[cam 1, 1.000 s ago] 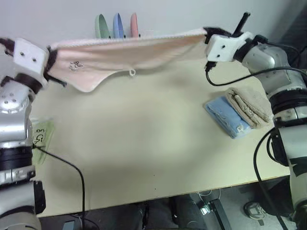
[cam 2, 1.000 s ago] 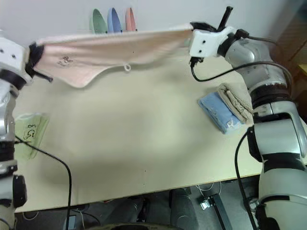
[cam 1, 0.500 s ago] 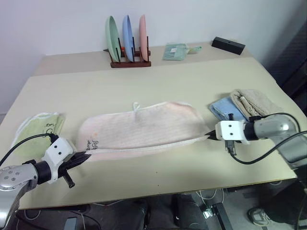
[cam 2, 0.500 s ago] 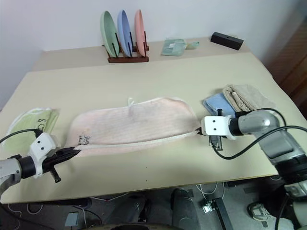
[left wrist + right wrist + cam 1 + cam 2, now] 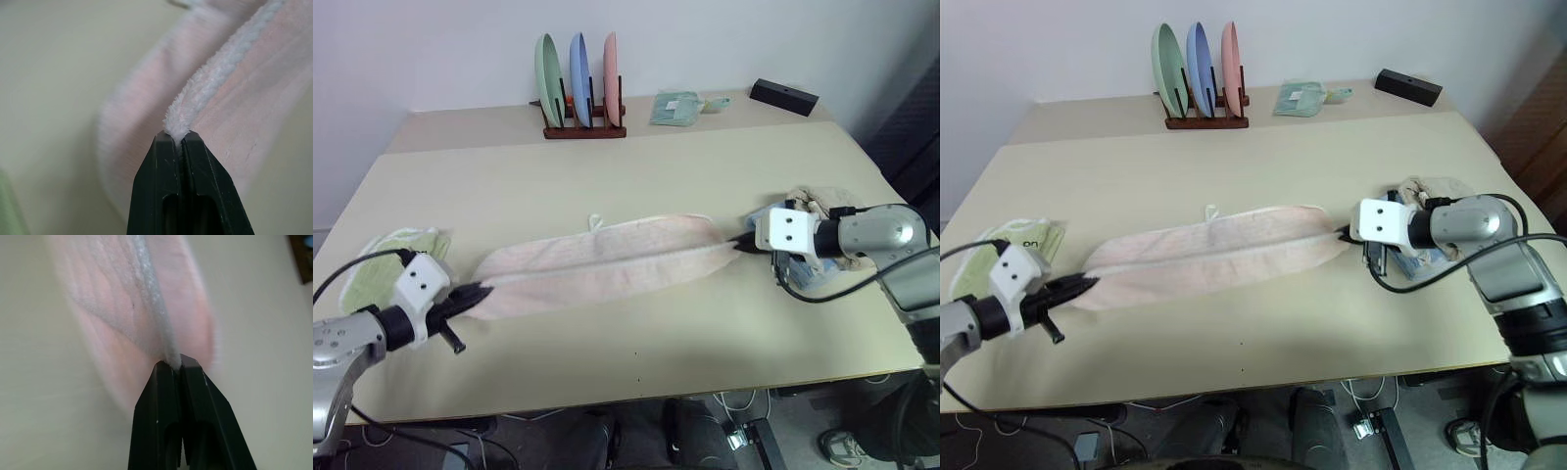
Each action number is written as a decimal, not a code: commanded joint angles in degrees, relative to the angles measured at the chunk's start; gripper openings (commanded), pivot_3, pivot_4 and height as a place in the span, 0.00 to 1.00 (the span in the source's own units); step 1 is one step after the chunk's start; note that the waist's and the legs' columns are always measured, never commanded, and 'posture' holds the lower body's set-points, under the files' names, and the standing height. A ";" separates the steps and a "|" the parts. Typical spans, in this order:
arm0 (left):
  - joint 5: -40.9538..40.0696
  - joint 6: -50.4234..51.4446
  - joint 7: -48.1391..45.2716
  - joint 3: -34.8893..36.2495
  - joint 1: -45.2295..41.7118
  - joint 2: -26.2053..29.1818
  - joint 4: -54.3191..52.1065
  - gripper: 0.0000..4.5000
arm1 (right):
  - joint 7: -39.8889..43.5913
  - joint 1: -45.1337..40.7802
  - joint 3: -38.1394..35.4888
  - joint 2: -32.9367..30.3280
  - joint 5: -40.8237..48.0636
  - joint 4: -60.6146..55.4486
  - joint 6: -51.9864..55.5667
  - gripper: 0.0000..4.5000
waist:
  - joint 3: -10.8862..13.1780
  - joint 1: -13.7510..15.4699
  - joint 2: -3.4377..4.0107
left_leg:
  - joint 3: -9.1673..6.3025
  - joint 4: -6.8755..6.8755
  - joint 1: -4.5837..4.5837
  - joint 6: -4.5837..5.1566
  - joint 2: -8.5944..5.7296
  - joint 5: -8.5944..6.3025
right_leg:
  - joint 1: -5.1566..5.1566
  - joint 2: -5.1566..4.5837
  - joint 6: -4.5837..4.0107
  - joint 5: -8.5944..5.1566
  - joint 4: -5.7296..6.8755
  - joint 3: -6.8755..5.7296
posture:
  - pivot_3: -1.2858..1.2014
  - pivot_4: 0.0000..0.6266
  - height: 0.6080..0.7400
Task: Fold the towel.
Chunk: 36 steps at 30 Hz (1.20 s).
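Laying down: the pink towel (image 5: 607, 264) lies stretched long across the middle of the worktop (image 5: 636, 343), doubled lengthwise, its whitish edging running down the centre.
Left end effector: the left end effector (image 5: 475, 293) sits low at the near-left end, fingers pressed together on the towel's edging, as the left wrist view shows plainly.
Right end effector: the right end effector (image 5: 742, 244) is at the opposite end, likewise pinching the edging between closed fingers.
Step in hand: I'd judge the first lengthwise fold is being set down, both ends held taut and close to the surface.
Next move: probably letting go at both ends once the cloth rests flat, then regripping to bring one short end over to the other; the edges should line up before release.
Beside: a light green towel (image 5: 386, 257) lies just past the left arm; a blue cloth (image 5: 1422, 262) and a beige towel (image 5: 818, 201) sit behind the right wrist.
Far side: a rack of three plates (image 5: 579, 73), a small pale green packet (image 5: 677, 106) and a black box (image 5: 784, 96) stand well apart from the work.
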 commanded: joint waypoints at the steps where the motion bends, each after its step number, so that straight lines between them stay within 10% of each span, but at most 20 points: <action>1: 3.47 -3.41 1.94 -2.62 -5.19 -0.40 5.58 0.00 | -3.88 -6.09 0.99 3.44 -4.71 9.94 -6.01 0.01 | 0.00 -0.07 0.00 | 0.01 -0.01 -0.01 0.00 0.00 0.00 | -0.01 0.00 0.00 0.00 -0.01 0.01 | 0.52 0.24 1.00; 16: 8.28 -8.56 3.76 -9.44 -19.07 -3.54 22.92 0.00 | -14.10 -21.65 5.73 15.08 -15.54 42.63 -21.98 0.01 | 0.01 -0.66 -0.03 | 0.08 0.09 -0.72 -0.05 -0.01 0.03 | -0.87 0.02 -0.01 0.03 0.15 -0.01 | 0.52 0.24 1.00; 20: 7.35 -6.82 5.45 -7.87 -18.22 -4.33 22.48 0.31 | -16.87 -22.68 4.44 15.46 -15.57 44.46 -21.00 0.21 | 0.01 -0.81 -0.02 | 0.09 0.10 -0.72 -0.05 -0.01 0.03 | -0.87 0.02 -0.01 0.04 0.15 0.01 | 0.52 0.24 1.00; 26: 8.42 -6.85 13.30 -4.11 -15.00 -5.77 19.73 0.97 | -20.20 -19.08 2.98 10.04 -16.55 38.13 -21.44 0.86 | 0.01 -1.02 -0.02 | 0.07 0.10 -0.75 -0.05 -0.01 0.03 | -0.89 0.02 0.00 0.04 0.16 0.01 | 0.52 0.24 1.00; 36: 5.02 -5.69 17.98 1.05 -8.72 -9.73 5.19 0.97 | -12.24 2.58 -14.28 5.88 8.52 -0.74 17.63 0.86 | -0.02 -0.26 0.00 | 0.14 0.20 -0.72 -0.05 0.01 0.03 | -0.85 0.01 0.04 0.09 0.21 0.08 | 0.52 0.24 1.00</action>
